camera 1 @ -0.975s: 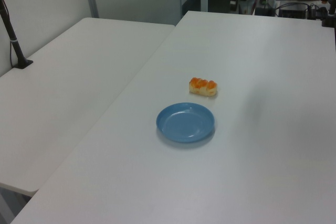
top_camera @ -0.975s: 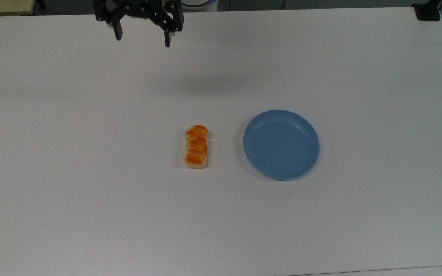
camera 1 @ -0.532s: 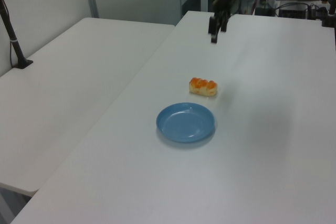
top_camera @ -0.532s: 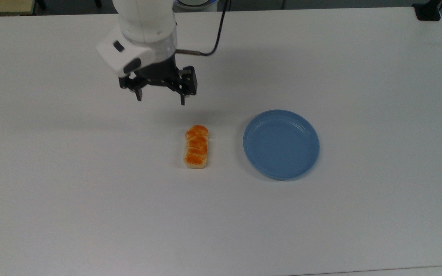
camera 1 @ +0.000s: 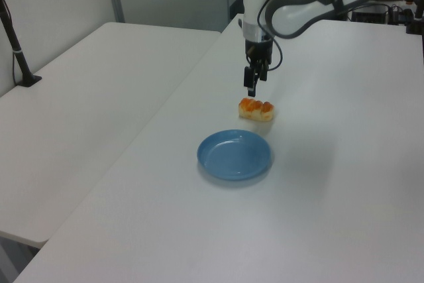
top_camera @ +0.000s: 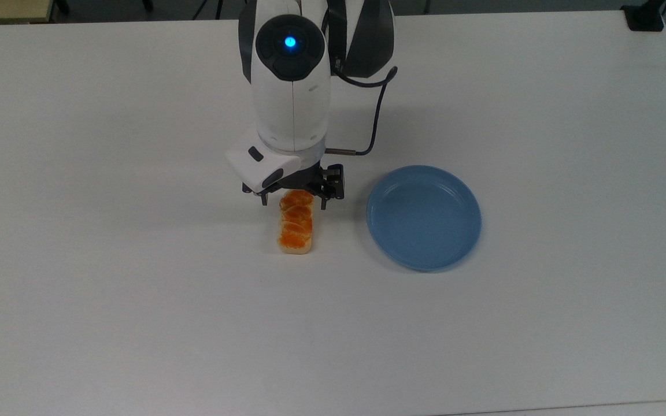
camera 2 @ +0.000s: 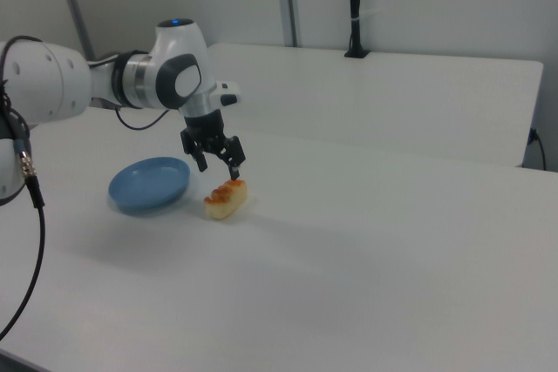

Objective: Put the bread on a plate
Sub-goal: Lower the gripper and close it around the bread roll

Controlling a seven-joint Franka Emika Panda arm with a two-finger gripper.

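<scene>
1. White worktop (top_camera: 107,289) fills the scene, with grey partition panels behind it and a second white table alongside; it carries two objects only.
2. Bread (top_camera: 296,223): lies flat near the worktop's middle, long axis running toward the far edge as the top view shows it, well short of every edge.
3. Plate (top_camera: 424,218): sits just beside the bread on the top view's right, apart from it and holding nothing.
4. Gripper (top_camera: 292,202): a second ago it hung at the worktop's far edge; half a second ago it was partway across; now it is poised over the far end of the bread. Its jaws are spread, one fingertip on either side of the loaf's width, gripping nothing.
5. Height: in the right view the fingertips stand slightly above the crust, not touching it.
6. Reading: the approach is nearly finished and the grasp has not begun. The remaining steps are judged to be a short descent, closing across the loaf's narrow width, lifting, and carrying toward the plate.
</scene>
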